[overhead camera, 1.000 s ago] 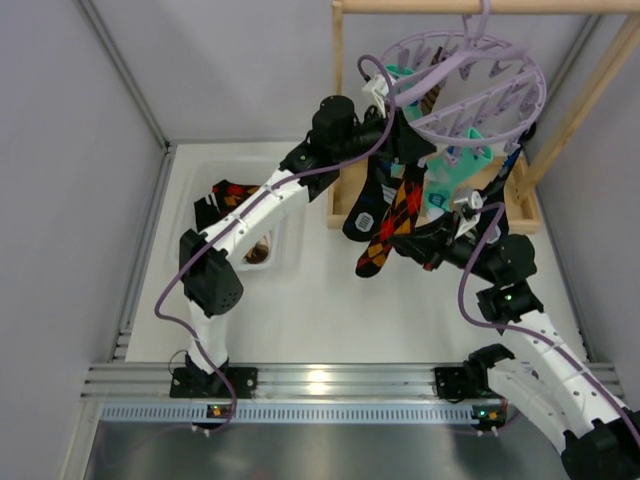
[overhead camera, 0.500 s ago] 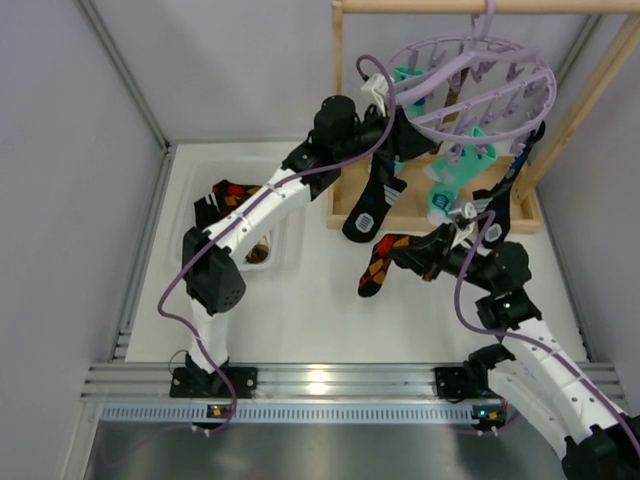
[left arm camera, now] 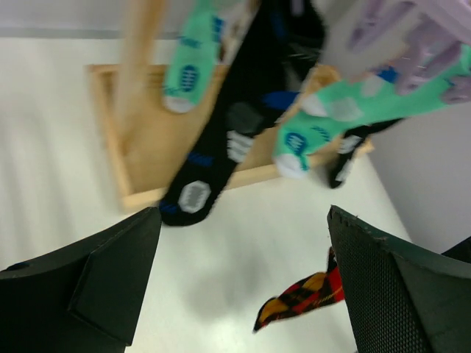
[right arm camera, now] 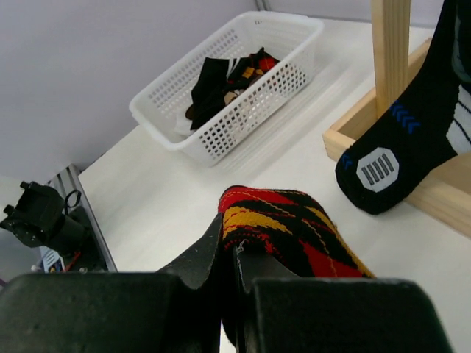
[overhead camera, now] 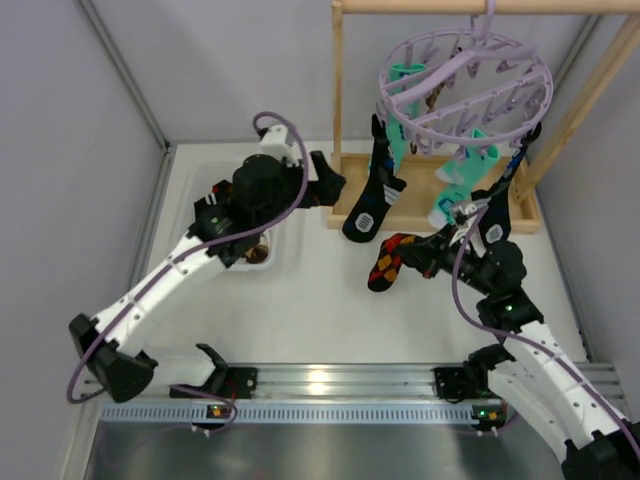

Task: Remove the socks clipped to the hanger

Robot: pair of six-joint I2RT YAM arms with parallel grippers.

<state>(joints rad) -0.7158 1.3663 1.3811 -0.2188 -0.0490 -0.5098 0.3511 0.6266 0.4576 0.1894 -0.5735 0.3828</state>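
Observation:
The pale-purple hanger (overhead camera: 465, 85) hangs from the wooden rack's top bar. A black sock with blue patches (overhead camera: 368, 205) and mint-green socks (overhead camera: 455, 185) dangle from its clips. In the left wrist view the black sock (left arm camera: 235, 125) and the mint socks (left arm camera: 331, 125) hang ahead. My right gripper (overhead camera: 418, 255) is shut on the cuff of the black and orange-red argyle sock (overhead camera: 388, 262), which hangs free of the hanger just above the table. The right wrist view shows that sock (right arm camera: 294, 224) pinched in the jaws (right arm camera: 232, 254). My left gripper (overhead camera: 328, 186) stands wide open and empty, left of the rack (left arm camera: 243, 294).
A white basket (overhead camera: 292, 250) under my left arm holds dark and argyle socks (overhead camera: 225, 195), also seen from the right wrist (right arm camera: 228, 81). The wooden rack's base (overhead camera: 520, 215) and post (overhead camera: 337, 100) stand behind the hanging socks. Grey walls close in both sides.
The argyle sock came off the hanger and dropped lower in my right gripper. My left gripper opened wide and drew back leftward from the hanger, which swung back.

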